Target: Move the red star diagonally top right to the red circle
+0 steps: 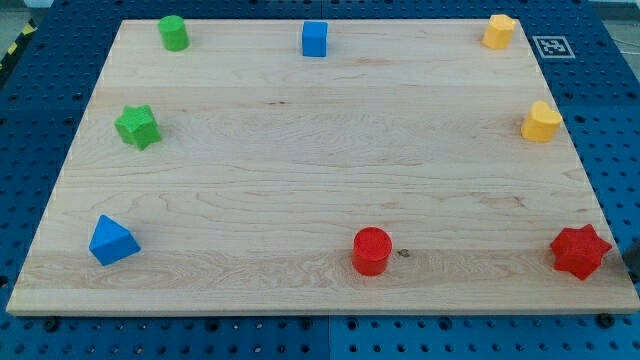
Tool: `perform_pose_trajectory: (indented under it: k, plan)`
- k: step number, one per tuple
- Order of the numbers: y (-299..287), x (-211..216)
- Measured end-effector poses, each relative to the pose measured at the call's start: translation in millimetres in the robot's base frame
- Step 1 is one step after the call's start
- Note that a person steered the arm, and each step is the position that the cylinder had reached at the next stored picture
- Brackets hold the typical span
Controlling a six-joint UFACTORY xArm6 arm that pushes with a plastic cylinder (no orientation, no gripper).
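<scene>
Wood of the table lay bare mid-board; red star hugged the right edge, red circle well left, my tip barely showing beside the star; no pincer visible.

Wooden tabletop, red star at the view's bottom right, my tip just right of it, red circle well left, blue triangle bottom left

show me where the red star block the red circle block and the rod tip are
red star-shaped block (580, 250), camera view, centre of its top face
red round cylinder block (371, 249), camera view, middle of its body
my tip (634, 268), camera view, dark sliver at the right edge, beside the star
</scene>
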State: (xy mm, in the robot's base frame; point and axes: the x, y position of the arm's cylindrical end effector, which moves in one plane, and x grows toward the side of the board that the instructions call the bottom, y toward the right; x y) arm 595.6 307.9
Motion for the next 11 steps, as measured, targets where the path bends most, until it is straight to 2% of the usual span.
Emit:
perform_pose_trajectory:
  k: [1, 2, 4, 6, 9, 11]
  plan:
    - [-11, 13]
    - [-37, 1]
    - [-7, -23]
    - [-77, -24]
    - [-89, -50]
    - [-153, -49]
